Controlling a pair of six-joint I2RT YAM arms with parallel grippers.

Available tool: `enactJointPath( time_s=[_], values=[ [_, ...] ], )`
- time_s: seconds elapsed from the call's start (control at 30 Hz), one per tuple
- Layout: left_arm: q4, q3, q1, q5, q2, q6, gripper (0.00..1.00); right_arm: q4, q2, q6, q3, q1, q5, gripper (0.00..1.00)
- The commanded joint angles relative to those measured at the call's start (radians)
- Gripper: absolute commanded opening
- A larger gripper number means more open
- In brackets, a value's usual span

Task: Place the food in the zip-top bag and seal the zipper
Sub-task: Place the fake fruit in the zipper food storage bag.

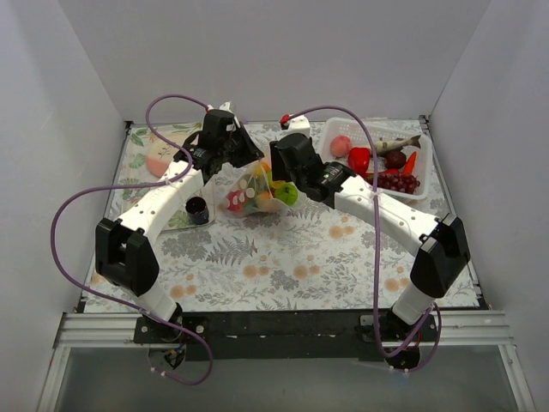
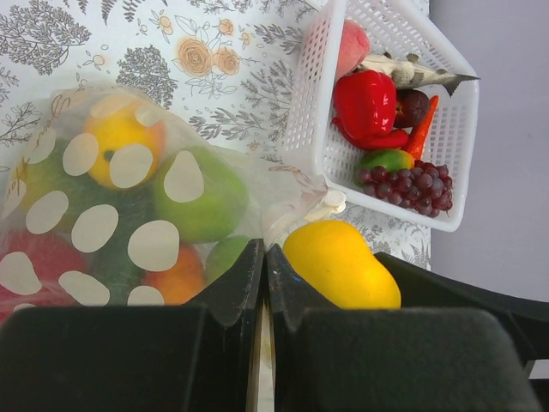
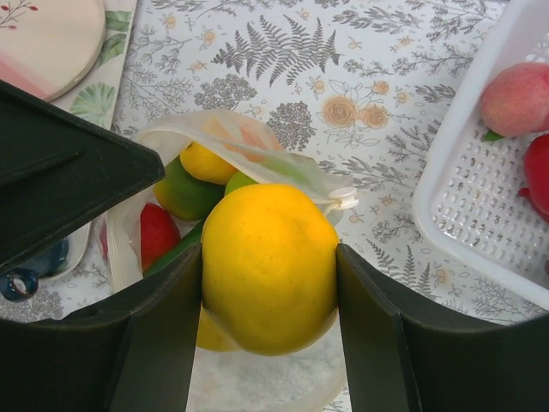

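Observation:
The zip-top bag (image 1: 249,193), clear with white dots, sits mid-table holding several toy fruits: orange, green, yellow and red. My left gripper (image 1: 249,159) is shut on the bag's upper edge and holds it up; in the left wrist view the jaws (image 2: 264,251) pinch the plastic beside the bag (image 2: 129,215). My right gripper (image 3: 268,257) is opening around a yellow mango (image 3: 268,275) at the bag's open mouth. The zipper (image 3: 257,154) curves open around the fruit, its white tab (image 3: 343,199) at the right end. The mango also shows in the left wrist view (image 2: 339,262).
A white slotted basket (image 1: 425,193) at the back right holds a peach (image 1: 340,146), a red pepper (image 1: 359,160), a fish, grapes and a carrot. A pink plate (image 1: 161,156) lies at the back left. A small dark cup (image 1: 197,209) stands by the left arm.

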Motion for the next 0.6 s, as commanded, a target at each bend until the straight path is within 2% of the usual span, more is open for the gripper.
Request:
enactJointPath(
  time_s=[0.0, 0.13, 0.17, 0.27, 0.43, 0.57],
  values=[
    [0.025, 0.026, 0.004, 0.025, -0.021, -0.015, 0.00, 0.053, -0.004, 0.051, 0.001, 0.002, -0.029, 0.63],
    [0.026, 0.025, 0.004, 0.022, -0.023, -0.015, 0.00, 0.058, -0.008, 0.065, -0.003, 0.000, -0.063, 0.76],
    [0.028, 0.023, 0.004, 0.022, -0.024, -0.017, 0.00, 0.061, -0.011, 0.065, -0.003, 0.002, -0.069, 0.82],
    [0.031, 0.019, 0.005, 0.023, -0.021, -0.020, 0.00, 0.044, -0.005, 0.062, 0.029, 0.002, -0.084, 0.86],
    [0.032, 0.019, 0.005, 0.022, -0.023, -0.021, 0.00, -0.001, 0.002, 0.074, 0.053, -0.024, -0.093, 0.88],
    [0.032, 0.022, 0.005, 0.025, -0.023, -0.020, 0.00, 0.015, -0.039, 0.131, -0.014, -0.167, -0.216, 0.83]
  ],
)
